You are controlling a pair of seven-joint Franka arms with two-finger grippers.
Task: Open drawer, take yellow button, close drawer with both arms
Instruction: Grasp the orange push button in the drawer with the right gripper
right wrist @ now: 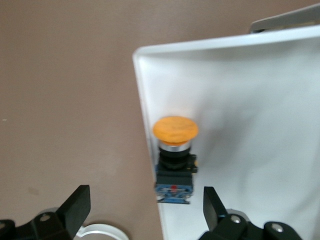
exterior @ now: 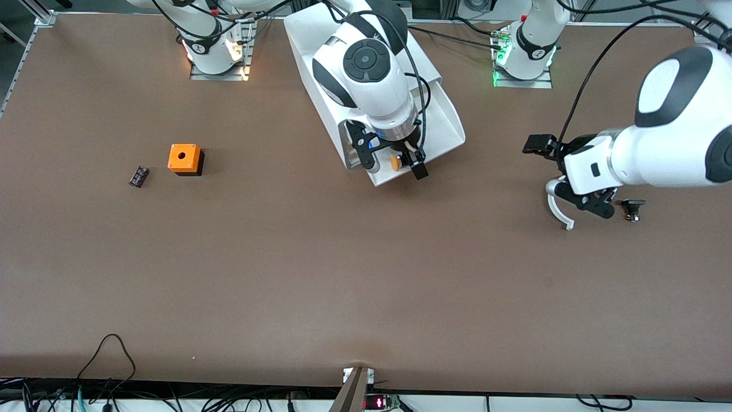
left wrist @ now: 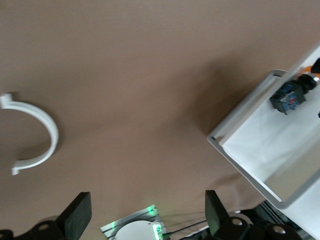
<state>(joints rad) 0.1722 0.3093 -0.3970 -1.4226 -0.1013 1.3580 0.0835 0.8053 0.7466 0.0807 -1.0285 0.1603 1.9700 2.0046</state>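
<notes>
I see a wide brown matte surface filling nearly the whole front view, evenly lit, with only soft shadows on it. Along its edge nearest the front camera runs a white strip with loose black cables looping over it and a small device showing a red light. At one corner by the bases, a bit of grey floor shows.

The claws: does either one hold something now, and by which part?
Nothing is held. The right claw stands open over the button in the drawer; the left claw is open too.
</notes>
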